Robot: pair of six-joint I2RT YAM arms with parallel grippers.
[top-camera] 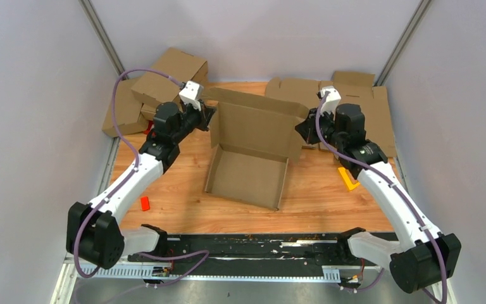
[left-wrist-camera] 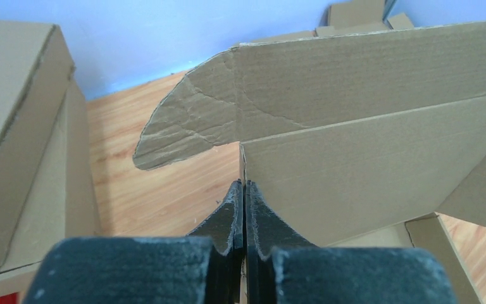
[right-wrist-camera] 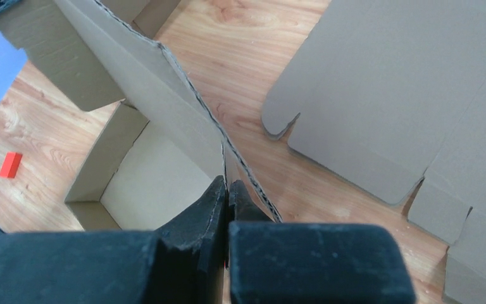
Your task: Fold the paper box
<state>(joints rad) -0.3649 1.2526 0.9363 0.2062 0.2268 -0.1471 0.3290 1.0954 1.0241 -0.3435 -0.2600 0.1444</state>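
Observation:
The paper box (top-camera: 248, 174) sits in the middle of the wooden table, a shallow brown cardboard tray with its lid (top-camera: 253, 123) standing upright at the far side. My left gripper (top-camera: 207, 118) is shut on the lid's left edge (left-wrist-camera: 243, 166); a rounded flap (left-wrist-camera: 186, 117) sticks out above it. My right gripper (top-camera: 302, 129) is shut on the lid's right edge (right-wrist-camera: 224, 163), with the tray's inside (right-wrist-camera: 155, 183) below to the left.
Folded mailer boxes (top-camera: 168, 76) are stacked at the back left, also in the left wrist view (left-wrist-camera: 19, 126). Flat cardboard blanks (top-camera: 354, 95) (right-wrist-camera: 411, 101) lie at the back right, close behind the right gripper. A small red block (top-camera: 144, 203) and a yellow piece (top-camera: 347, 178) lie on the table.

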